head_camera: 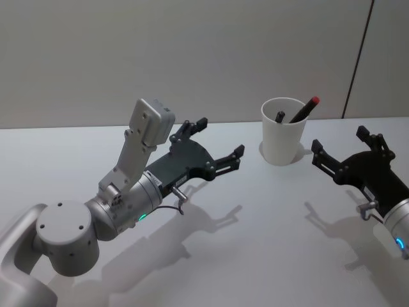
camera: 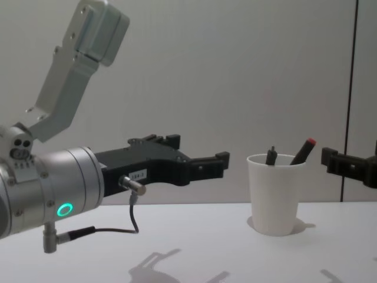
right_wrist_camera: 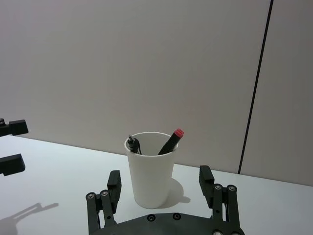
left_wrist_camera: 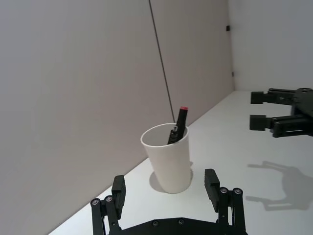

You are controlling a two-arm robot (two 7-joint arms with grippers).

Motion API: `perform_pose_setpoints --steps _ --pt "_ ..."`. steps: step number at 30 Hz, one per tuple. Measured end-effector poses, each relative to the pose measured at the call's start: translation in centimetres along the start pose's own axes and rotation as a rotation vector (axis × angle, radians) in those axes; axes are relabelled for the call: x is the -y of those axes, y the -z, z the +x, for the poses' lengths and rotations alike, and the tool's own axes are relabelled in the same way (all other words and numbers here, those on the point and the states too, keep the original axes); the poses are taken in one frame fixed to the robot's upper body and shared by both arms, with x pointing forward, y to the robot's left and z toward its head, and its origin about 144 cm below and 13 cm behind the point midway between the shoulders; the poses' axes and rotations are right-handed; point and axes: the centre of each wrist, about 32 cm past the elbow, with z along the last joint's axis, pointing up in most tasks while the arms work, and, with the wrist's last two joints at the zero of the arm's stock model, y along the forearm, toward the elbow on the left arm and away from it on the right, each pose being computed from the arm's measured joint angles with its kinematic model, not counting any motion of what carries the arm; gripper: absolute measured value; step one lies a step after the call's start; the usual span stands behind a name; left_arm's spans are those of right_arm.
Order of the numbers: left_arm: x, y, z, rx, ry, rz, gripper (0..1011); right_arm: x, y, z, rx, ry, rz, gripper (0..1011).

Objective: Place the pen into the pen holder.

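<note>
Pens, two of them, stand tilted inside one white pen holder (head_camera: 283, 131) near the table's (head_camera: 255, 256) far edge: a red-capped pen (head_camera: 304, 109) and a dark pen (head_camera: 280, 116). Left gripper (head_camera: 221, 137) and right gripper (head_camera: 339, 142) hover apart, both spread wide and empty.

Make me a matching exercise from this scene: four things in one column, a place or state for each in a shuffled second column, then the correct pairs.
Column one
1. pen holder
2. red-capped pen
3. left gripper
4. right gripper

Column two
A. open, empty, to the robot's right of the cup
B. leaning inside the cup, cap up
C. standing upright on the white table
D. open, empty, to the robot's left of the cup

Pairs: 1-C, 2-B, 3-D, 4-A
</note>
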Motion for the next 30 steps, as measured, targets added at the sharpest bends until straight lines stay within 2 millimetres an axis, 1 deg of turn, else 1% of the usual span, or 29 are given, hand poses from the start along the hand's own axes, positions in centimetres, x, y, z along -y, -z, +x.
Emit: perform_pose_setpoints --steps 23,30 --pt "-0.4 -0.1 -2.3 0.079 -0.253 -0.008 1001 0.0 0.0 0.0 0.000 0.000 0.001 1001" --pt "-0.4 -0.2 -2.7 0.092 -0.296 -0.012 1001 0.0 0.0 0.0 0.001 0.000 0.001 1001"
